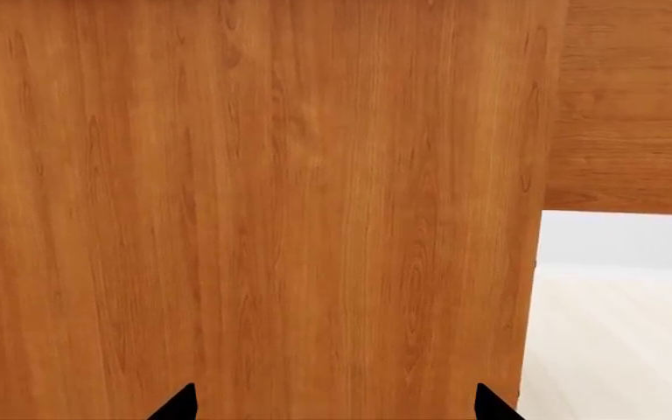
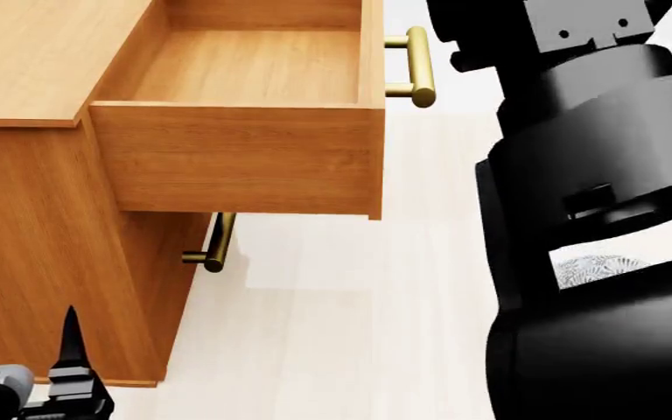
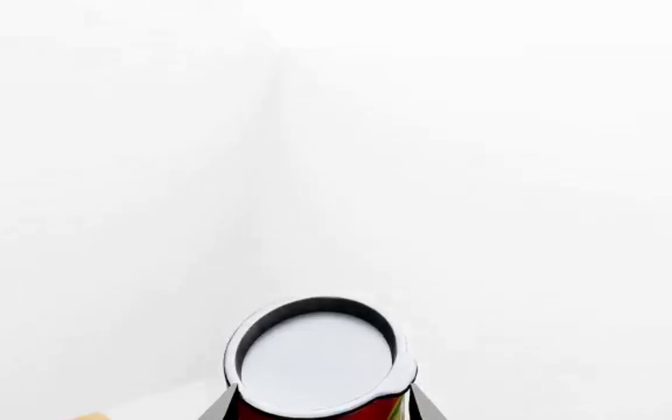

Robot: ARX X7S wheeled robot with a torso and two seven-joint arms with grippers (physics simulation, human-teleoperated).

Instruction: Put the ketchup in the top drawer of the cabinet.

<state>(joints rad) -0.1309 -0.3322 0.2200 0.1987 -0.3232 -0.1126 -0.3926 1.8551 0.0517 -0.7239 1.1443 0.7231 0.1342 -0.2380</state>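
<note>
Top drawer is pulled well out of the cabinet, interior bare.

Right arm is raised, bulking beside the drawer's brass handle and outboard of the drawer front. Right gripper pinches the ketchup between its fingers, silver lid toward the camera.

Left gripper sits low, close against the cabinet's side panel, fingertips spread, nothing between them.

Lower drawer handle shows under the open drawer.

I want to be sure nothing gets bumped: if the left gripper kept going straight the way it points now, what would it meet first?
Most likely the cabinet: in the left wrist view its wood panel fills the space ahead of the left gripper, between the spread fingertips. How near it is cannot be judged.
</note>
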